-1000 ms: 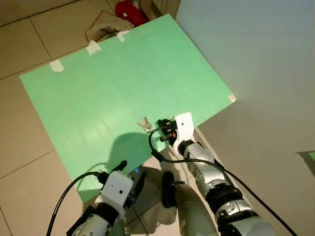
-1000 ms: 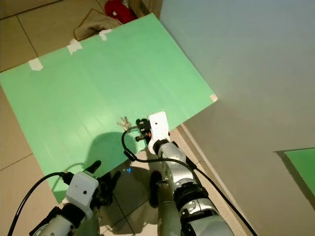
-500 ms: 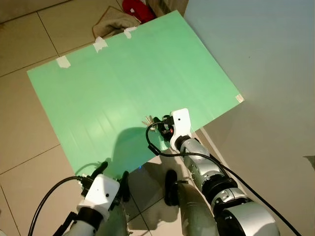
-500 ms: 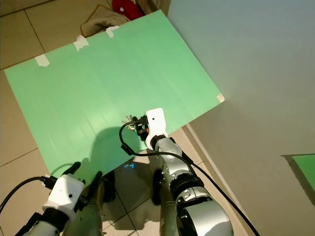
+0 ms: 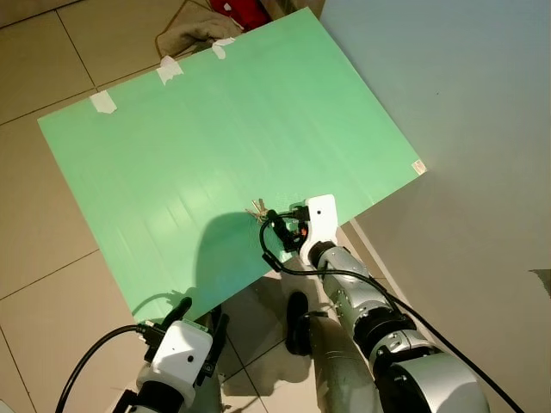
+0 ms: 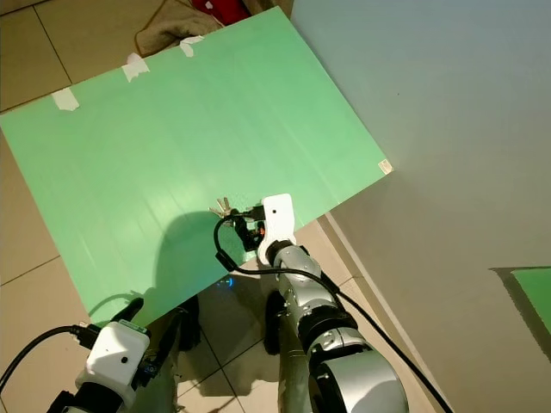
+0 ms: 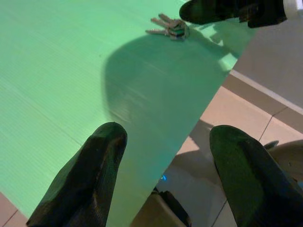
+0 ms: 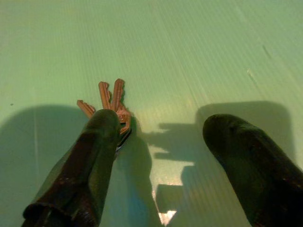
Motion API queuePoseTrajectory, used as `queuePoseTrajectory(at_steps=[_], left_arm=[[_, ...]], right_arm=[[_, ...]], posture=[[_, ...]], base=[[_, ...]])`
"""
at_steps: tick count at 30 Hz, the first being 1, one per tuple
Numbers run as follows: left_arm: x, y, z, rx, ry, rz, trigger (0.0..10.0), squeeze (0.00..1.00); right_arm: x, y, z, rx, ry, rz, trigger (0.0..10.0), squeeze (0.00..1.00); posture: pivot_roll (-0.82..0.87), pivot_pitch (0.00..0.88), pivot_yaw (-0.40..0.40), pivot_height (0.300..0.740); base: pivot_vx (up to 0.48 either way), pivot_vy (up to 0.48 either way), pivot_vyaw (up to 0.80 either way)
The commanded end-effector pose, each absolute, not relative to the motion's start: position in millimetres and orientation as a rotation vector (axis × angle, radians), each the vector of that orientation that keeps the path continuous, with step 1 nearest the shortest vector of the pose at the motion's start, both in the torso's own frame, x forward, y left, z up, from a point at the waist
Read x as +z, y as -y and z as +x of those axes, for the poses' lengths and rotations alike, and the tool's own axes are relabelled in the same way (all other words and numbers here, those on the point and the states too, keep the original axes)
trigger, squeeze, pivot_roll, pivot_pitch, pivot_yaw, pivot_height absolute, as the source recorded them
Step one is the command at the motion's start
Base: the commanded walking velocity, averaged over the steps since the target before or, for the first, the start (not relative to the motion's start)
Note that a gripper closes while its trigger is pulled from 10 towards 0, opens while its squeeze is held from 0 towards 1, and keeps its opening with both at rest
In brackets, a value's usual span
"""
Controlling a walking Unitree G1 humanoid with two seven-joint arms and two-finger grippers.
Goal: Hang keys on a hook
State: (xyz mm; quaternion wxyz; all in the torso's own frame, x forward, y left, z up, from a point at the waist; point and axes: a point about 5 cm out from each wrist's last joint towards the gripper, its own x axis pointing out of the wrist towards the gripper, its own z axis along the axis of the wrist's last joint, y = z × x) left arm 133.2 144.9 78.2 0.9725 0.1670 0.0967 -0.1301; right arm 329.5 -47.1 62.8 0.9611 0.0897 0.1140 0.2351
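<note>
Right gripper (image 8: 156, 165) sits low over the green mat (image 5: 172, 129), near the middle of the left eye picture, its two black fingers spread wide. One finger (image 8: 90, 156) lies over the ring end of the keys (image 8: 110, 101); it looks to be touching them, though shadow blurs that spot. The keys lie flat on the mat, their blades fanned out away from the finger, close to the mat's near edge. Lower left in the picture, the left gripper (image 7: 165, 165) hangs above the tiled floor (image 5: 52, 284) by the mat's corner, fingers apart and holding nothing. White tape (image 5: 103, 101) pins the mat's far edge, and a crumpled cloth (image 5: 185, 34) lies beyond it at the top. A pale wall (image 5: 465, 103) fills the right side.
</note>
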Motion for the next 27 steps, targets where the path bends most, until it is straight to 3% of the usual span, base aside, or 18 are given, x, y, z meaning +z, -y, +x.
queuePoseTrajectory(at_steps=[1,16,27], left_arm=[[73,-142,123,-0.268,-0.236,0.324,10.0,0.0],[71,-140,123,-0.285,-0.237,0.319,10.0,0.0],[70,-138,123,-0.288,-0.236,0.316,10.0,0.0]], right_arm=[[52,28,315,0.504,-0.285,0.279,10.0,0.0],[53,25,311,0.532,-0.31,0.391,10.0,0.0],[49,14,286,0.624,-0.218,0.201,10.0,0.0]], posture=[[0.22,0.537,-0.145,0.74],[0.21,0.517,-0.138,0.74],[0.2,0.499,-0.143,0.74]], base=[[0.0,0.0,0.0],[0.0,0.0,0.0],[0.0,0.0,0.0]])
